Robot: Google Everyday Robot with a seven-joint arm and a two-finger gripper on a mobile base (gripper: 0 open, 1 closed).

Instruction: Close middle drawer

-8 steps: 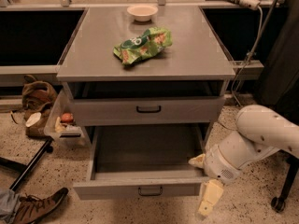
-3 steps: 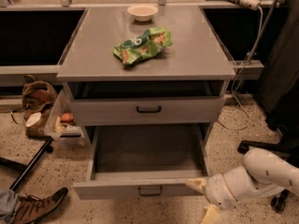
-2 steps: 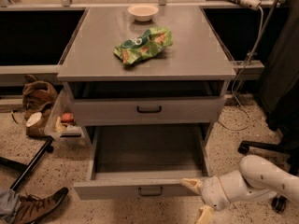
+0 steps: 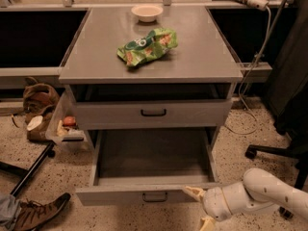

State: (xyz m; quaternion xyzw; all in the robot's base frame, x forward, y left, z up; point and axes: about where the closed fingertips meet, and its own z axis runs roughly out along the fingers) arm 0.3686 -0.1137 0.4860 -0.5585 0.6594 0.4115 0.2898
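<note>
The middle drawer (image 4: 120, 195) is pulled far out of the grey cabinet, and its deep grey inside (image 4: 154, 153) is bare. Its low front has a small dark loop handle (image 4: 155, 197) at the centre. My gripper (image 4: 201, 209) is low at the right end of that front, on the white arm (image 4: 269, 191) reaching in from the right. Its cream fingers are spread; the upper fingertip (image 4: 194, 192) is at the front's top right corner, and the lower one points to the floor. Nothing is between them. The drawer above (image 4: 154, 113) stands slightly out.
A green snack bag (image 4: 147, 45) and a white bowl (image 4: 147, 12) sit on the cabinet top. A clear bin (image 4: 65, 126), boots (image 4: 36, 102), a shoe (image 4: 38, 214) and a black pole (image 4: 29, 172) lie left. A chair base (image 4: 274, 153) and cables (image 4: 250, 66) are right.
My arm has dropped and swung left from beside the cabinet, bringing the gripper to the right end of the open drawer's front. The drawer has not visibly moved.
</note>
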